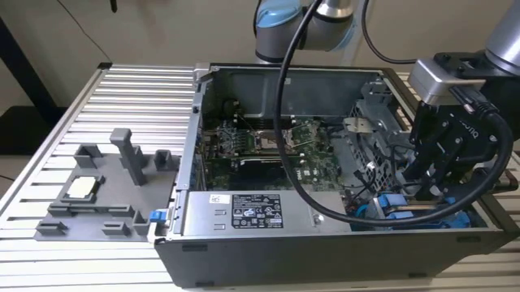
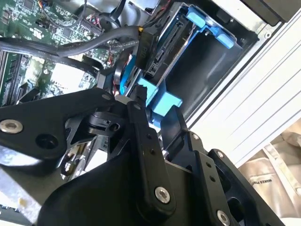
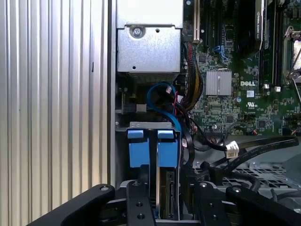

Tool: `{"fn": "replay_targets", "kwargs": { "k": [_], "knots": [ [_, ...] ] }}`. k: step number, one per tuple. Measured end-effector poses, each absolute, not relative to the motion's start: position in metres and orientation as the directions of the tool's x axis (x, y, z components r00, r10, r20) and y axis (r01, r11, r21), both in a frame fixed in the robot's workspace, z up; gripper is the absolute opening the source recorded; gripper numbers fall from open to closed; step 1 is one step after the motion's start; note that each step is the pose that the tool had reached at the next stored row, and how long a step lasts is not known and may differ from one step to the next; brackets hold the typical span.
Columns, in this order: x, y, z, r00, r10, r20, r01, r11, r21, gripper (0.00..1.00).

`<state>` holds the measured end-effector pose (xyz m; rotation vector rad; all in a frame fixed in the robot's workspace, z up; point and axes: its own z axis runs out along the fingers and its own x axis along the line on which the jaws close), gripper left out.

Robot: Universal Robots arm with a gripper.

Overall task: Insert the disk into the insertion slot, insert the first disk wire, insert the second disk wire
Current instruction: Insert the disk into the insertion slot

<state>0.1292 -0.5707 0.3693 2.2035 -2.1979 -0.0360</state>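
The disk (image 3: 168,188), silver-grey in a bright blue frame, stands on edge inside the insertion slot (image 1: 382,201) at the near corner of the open computer case on the exterior view's right. One blue end tab (image 2: 162,99) lies just beyond my black fingertips (image 2: 140,117); the other tab (image 2: 207,26) is at the far end. My gripper (image 1: 422,193) (image 2: 157,117) (image 3: 171,207) hovers right over the disk, open, with a finger on each side and dark gaps between. A black plug (image 2: 148,44) rests against the disk's connector edge. A blue wire (image 3: 162,94) loops nearby.
The green motherboard (image 1: 268,146) fills the case floor, and the grey power-supply box (image 1: 256,213) lies along the near wall. A loose white connector (image 3: 231,149) and black cables cross beside the drive cage. A grey fixture (image 1: 106,194) sits on the ribbed table at the exterior view's left.
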Motion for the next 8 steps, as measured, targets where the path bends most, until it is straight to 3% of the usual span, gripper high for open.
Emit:
{"fn": "replay_targets", "kwargs": {
  "k": [8],
  "knots": [
    [0.129,-0.57,0.388,0.003,-1.0,0.009,-0.999,-0.002,0.04,0.41]
  ]
}}
